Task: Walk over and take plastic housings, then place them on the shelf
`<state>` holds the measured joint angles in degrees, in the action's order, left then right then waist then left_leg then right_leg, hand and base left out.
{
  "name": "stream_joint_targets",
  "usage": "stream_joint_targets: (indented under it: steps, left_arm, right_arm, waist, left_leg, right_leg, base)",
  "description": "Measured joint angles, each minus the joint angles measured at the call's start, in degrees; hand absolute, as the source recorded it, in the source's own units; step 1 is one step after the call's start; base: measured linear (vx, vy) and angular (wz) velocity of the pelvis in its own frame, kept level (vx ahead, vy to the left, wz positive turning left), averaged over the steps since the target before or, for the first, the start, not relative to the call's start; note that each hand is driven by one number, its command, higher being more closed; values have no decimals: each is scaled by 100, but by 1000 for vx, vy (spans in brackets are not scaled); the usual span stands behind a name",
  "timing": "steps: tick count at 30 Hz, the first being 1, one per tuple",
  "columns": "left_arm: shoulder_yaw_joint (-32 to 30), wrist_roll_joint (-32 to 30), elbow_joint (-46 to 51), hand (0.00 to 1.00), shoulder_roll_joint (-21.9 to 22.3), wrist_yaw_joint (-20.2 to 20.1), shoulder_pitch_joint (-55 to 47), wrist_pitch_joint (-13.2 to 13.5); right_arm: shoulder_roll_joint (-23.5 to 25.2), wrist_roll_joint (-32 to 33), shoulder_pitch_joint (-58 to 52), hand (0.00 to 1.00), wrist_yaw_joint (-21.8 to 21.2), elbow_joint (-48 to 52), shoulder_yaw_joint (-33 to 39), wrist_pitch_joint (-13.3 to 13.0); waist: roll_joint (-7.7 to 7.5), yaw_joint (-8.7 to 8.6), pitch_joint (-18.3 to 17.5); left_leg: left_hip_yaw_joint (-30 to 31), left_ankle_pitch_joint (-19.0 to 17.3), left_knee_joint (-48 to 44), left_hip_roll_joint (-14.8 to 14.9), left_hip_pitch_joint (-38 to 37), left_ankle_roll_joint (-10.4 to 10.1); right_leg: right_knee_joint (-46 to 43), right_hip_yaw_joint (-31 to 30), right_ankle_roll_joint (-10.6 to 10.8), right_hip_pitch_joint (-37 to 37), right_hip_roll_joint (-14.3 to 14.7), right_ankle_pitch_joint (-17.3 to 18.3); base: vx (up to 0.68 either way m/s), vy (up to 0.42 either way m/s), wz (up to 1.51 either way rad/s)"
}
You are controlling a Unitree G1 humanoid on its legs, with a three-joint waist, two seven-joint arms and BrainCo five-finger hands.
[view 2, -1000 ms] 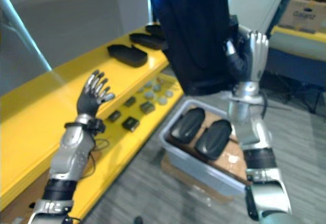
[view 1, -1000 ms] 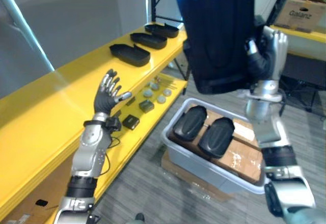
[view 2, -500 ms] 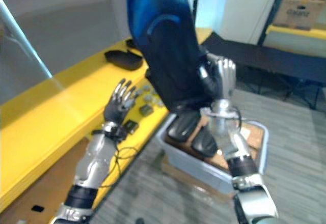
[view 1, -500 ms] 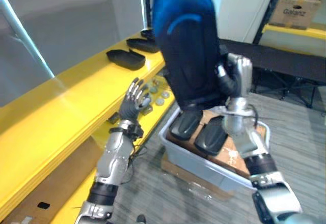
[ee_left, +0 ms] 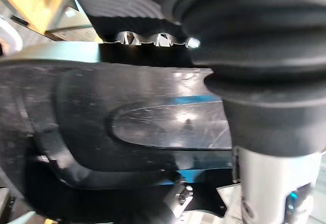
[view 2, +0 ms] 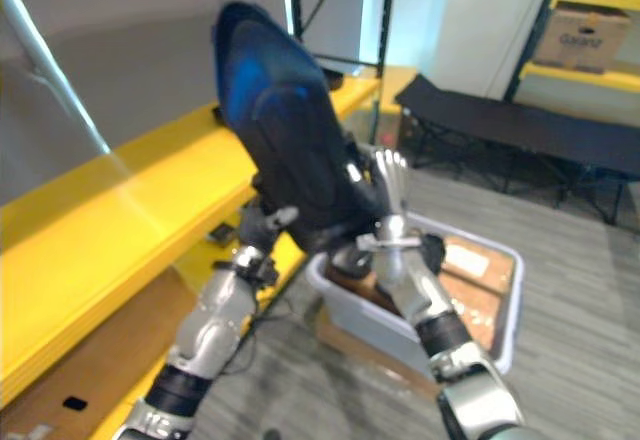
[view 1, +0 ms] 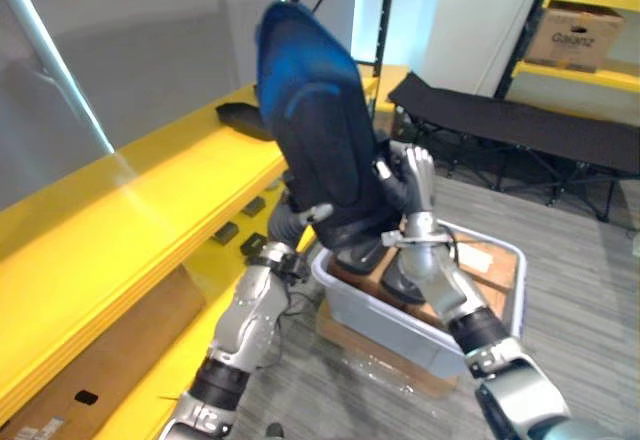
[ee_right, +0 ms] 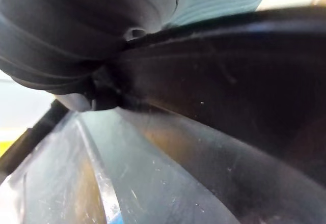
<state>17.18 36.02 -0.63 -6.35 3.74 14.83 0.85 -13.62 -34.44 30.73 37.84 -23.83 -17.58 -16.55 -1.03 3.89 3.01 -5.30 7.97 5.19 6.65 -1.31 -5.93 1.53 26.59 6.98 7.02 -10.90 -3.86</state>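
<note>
Housing (view 1: 318, 145) upright between our hands, above bin (view 1: 395, 322), beside yellow shelf (view 1: 130, 210). Left hand (view 1: 296, 218), free just before, now at its lower end; grip hidden, cannot tell. Right hand (view 1: 408, 188) closed, gripping side edge. Two-hand carry; shelf placement likely next.

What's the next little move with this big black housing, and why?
Probably carry the housing leftward over the yellow shelf. It stands roughly upright between the left hand and the right hand, above the grey bin's shelf-side end, not yet over the shelf, where another housing already lies.
</note>
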Motion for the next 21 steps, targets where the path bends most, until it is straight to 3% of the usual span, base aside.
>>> stream_joint_targets:
  steps: [1, 8, 14, 21]
  left_arm:
    - [12, -8, -64, 100, -2, 29, 0, 0]
    - [197, -110, -282, 100, -8, 493, 85, 38]
    - [105, -298, -497, 100, -11, 948, 94, 277]
    - [123, -331, -517, 100, -15, 1128, -20, 396]
  right_arm:
    - [30, 8, 9, 100, 16, -25, -52, 32]
    - [201, 229, 156, 100, 112, -217, -315, 52]
    - [263, 508, 148, 100, 222, -216, -672, 41]
    - [558, 845, -259, 100, 230, -119, -672, -1]
  waist:
    - [-37, 16, -23]
    - [-70, 68, -24]
    - [-81, 63, -21]
    - [-146, 26, -27]
  left_leg:
    - [9, 6, 0, 21, 37, -10]
    - [11, 44, -3, 7, 51, -17]
    - [10, 38, -3, 38, 26, -18]
    - [-47, 5, -3, 78, 44, -35]
  right_leg:
    - [23, 6, 0, -2, 14, -37]
    - [92, 18, -19, 31, 50, -167]
    - [111, 13, -46, 61, 105, -152]
    - [126, -57, -68, -4, 104, -107]
  base:
    - [0, 0, 0]
    - [27, -15, 1]
    - [-13, -5, -1]
    - [-28, -3, -5]
